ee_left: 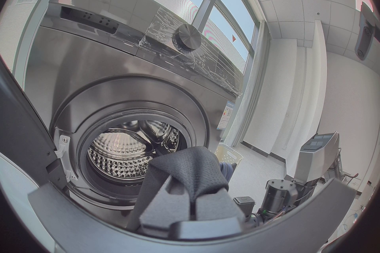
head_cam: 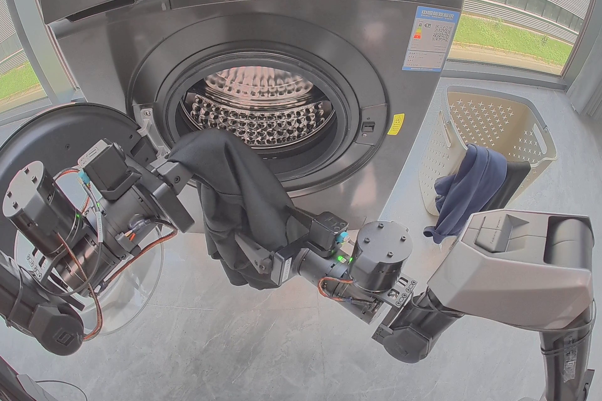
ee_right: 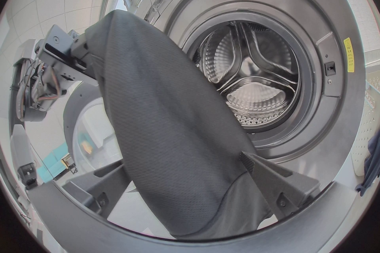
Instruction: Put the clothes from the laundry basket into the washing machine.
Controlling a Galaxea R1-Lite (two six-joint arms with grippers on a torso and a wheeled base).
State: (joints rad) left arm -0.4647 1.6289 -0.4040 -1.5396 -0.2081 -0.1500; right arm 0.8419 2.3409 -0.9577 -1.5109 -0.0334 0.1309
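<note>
The black garment [head_cam: 241, 195] hangs in the air in front of the washing machine [head_cam: 351, 26], at the lower, door-side lip of its round opening [head_cam: 260, 104]; none of it is inside the drum. The machine stands on a pale grey tiled floor [head_cam: 238, 339] with big windows [head_cam: 520, 39] behind it and grass outside. Its door [head_cam: 56, 133] is swung fully open to the hinge side. On the machine's other side, just beside its front corner, I see the cream laundry basket [head_cam: 489, 120] with a blue garment [head_cam: 467, 189] draped over its rim.

The black garment's long axis runs on a slant: its high end sits at the opening's door-side edge, and it falls away from the machine to a lower end below the opening. Loose folds hang under that line toward the floor.

My left gripper [head_cam: 179, 173] is in front of the open door, aimed at the opening, its pads [ee_left: 166, 202] pressed together on the garment's high end. My right arm comes from the basket side, elbow bent, forearm level across the machine's lower front. My right gripper [ee_right: 180, 161] has its fingers [ee_right: 277, 186] spread wide, the cloth lying between them.
</note>
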